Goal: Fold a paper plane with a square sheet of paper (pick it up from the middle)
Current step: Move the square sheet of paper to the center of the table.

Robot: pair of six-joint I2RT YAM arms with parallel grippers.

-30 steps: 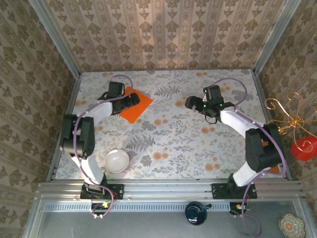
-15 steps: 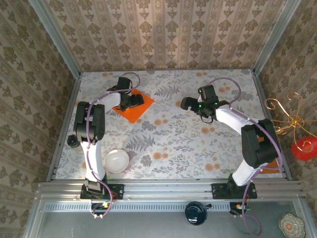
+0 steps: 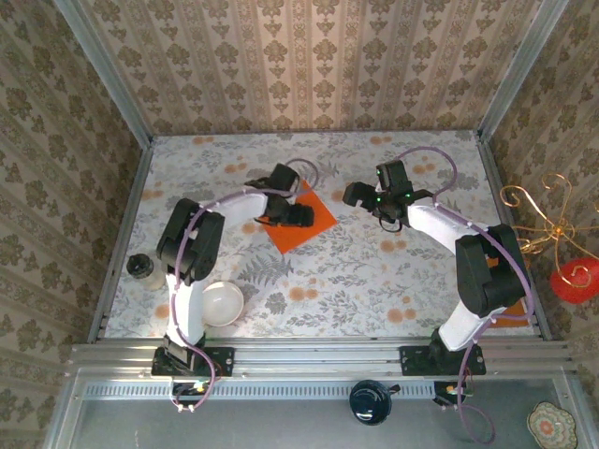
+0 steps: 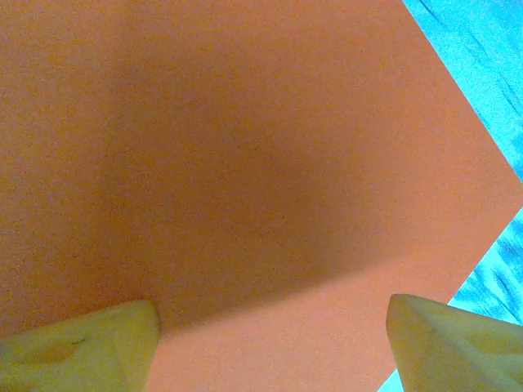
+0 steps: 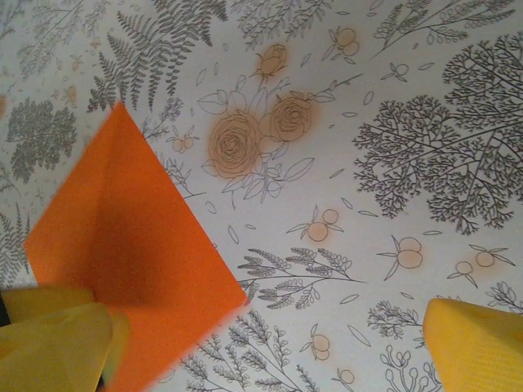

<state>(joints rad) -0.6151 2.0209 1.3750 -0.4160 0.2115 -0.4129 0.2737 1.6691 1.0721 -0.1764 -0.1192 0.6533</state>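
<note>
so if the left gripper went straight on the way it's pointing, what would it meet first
The square sheet of paper: it lies right ahead of the left gripper, spanning the gap between its open fingers. Whether the tips touch it is unclear.

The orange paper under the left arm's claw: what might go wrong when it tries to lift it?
1. The square sheet of paper lies flat on the table. The left gripper has its fingers spread wide over it, so they may just skid the sheet along or crumple it rather than pinch up its middle.
2. The right gripper, open, hangs close by the sheet's corner, so the two arms could bump if both move in.
</note>
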